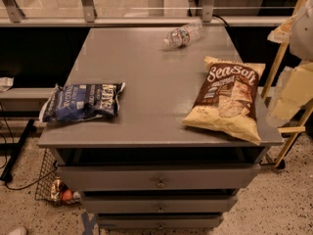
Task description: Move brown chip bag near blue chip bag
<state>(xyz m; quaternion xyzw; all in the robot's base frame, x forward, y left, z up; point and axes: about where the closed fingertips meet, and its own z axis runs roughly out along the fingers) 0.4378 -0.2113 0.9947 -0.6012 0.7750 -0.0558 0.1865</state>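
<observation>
The brown chip bag [226, 99] lies flat at the front right of the grey cabinet top [151, 67], its lower corner reaching the front edge. The blue chip bag [82, 102] lies at the front left, overhanging the left edge a little. The two bags are far apart, with bare top between them. My gripper [288, 94] shows as pale, blurred parts at the right edge of the camera view, beside and just right of the brown bag, off the cabinet's right side. It holds nothing that I can see.
A clear plastic bottle [183, 34] lies on its side at the back of the top. A glass railing [146, 4] runs behind the cabinet. A yellow frame [281, 58] stands to the right. A wire basket [51, 185] sits on the floor at lower left.
</observation>
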